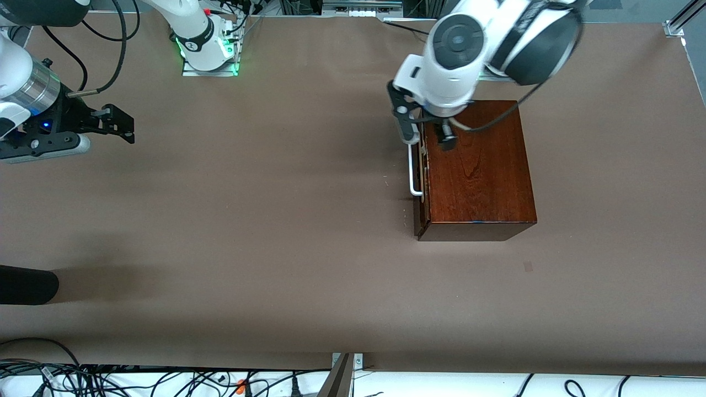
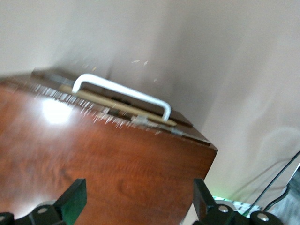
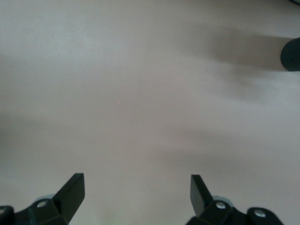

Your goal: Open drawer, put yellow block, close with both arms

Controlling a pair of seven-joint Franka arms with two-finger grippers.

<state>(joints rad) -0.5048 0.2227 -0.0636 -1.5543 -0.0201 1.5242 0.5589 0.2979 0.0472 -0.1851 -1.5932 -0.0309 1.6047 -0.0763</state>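
Observation:
The dark reddish-brown wooden box (image 1: 480, 171) stands toward the left arm's end of the table. Its drawer (image 1: 418, 223) faces the right arm's end and carries a white bar handle (image 1: 411, 171). A thin strip of pale wood shows between the drawer front and the box. My left gripper (image 1: 427, 132) hangs open over the box's top edge, above the handle. In the left wrist view the handle (image 2: 122, 91) lies past the box top (image 2: 93, 154), with the left gripper (image 2: 138, 197) holding nothing. My right gripper (image 1: 118, 125) waits open over bare table (image 3: 137, 190). The yellow block is out of view.
A black rounded object (image 1: 27, 284) pokes in over the table at the right arm's end, also seen in the right wrist view (image 3: 291, 54). Cables (image 1: 110, 380) run along the edge nearest the front camera. The brown tabletop (image 1: 265, 220) stretches between the two grippers.

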